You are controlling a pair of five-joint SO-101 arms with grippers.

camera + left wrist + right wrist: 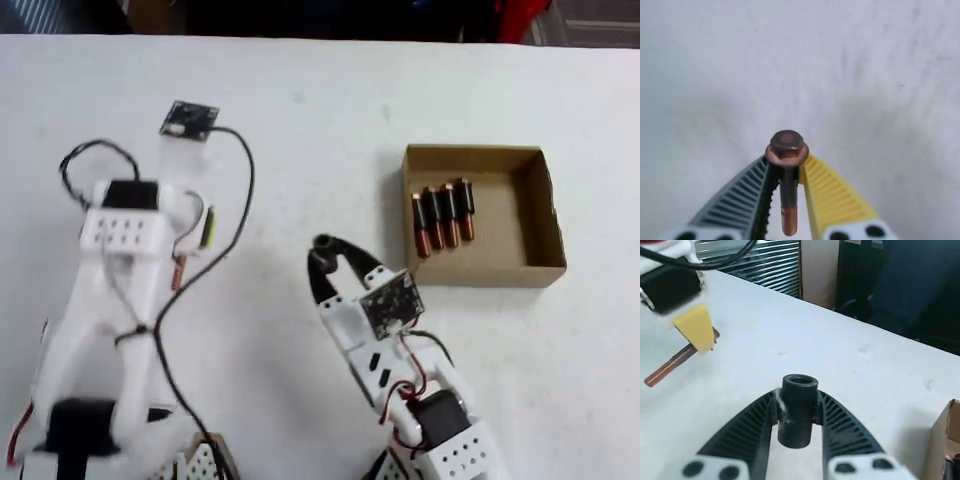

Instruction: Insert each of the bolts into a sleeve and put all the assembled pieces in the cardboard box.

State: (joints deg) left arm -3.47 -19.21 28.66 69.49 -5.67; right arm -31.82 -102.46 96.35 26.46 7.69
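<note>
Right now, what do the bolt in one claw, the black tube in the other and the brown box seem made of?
The bolt looks like metal with a coppery, slightly shiny finish and a hex flange head. The sleeve is matte black: plastic or blackened metal, hard to tell. The cardboard box is plain dull brown card with folded walls.

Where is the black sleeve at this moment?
In the high view the sleeve sits in the right gripper near the table's middle, left of the box.
</note>
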